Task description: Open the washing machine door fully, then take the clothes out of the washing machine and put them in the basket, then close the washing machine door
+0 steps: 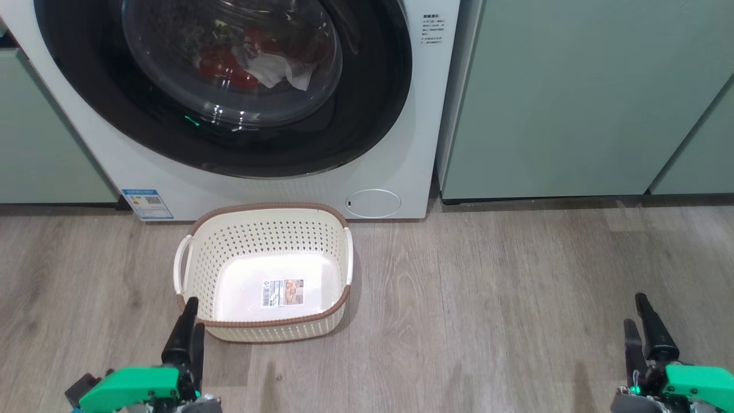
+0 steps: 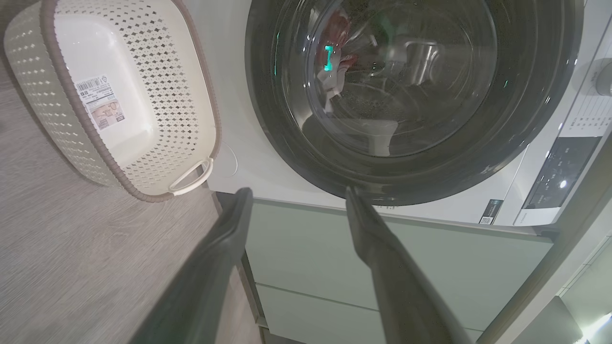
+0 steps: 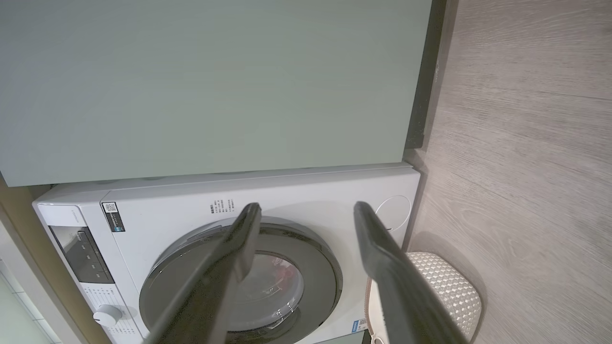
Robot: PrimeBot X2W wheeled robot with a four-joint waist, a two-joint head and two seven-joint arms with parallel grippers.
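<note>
Step in hand: the first, opening the door, and we judge it not yet begun. The washing machine door (image 1: 241, 155) lies against the front of the washing machine (image 1: 413, 143). We cannot tell whether the latch is caught or the door is only pushed to. Through its glass we see the clothes (image 1: 221, 63), red with white cloth, heaped low inside. The basket (image 1: 269, 238) stands on the floor (image 1: 487, 287) just in front of the machine, below the door, with nothing in it but the label (image 1: 282, 292) on its base.

The left tool (image 1: 194, 314) sits low at the near left corner of the basket, close to the rim; whether it touches, we cannot tell. The left wrist view shows its fingers (image 2: 227, 248) wide apart with nothing between them. The right tool (image 1: 635, 308) is well apart from the basket, over bare floor before the pale green cabinets (image 1: 573, 97). In the right wrist view its fingers (image 3: 385, 258) are likewise spread and hold nothing.

Next move, as we judge it: one arm must lift from floor level to the door's rim, get a finger behind its edge and swing it out to full travel. Which edge carries the handle we cannot read here, so that needs settling first. The basket is close under the door, so the arm's path should clear it
</note>
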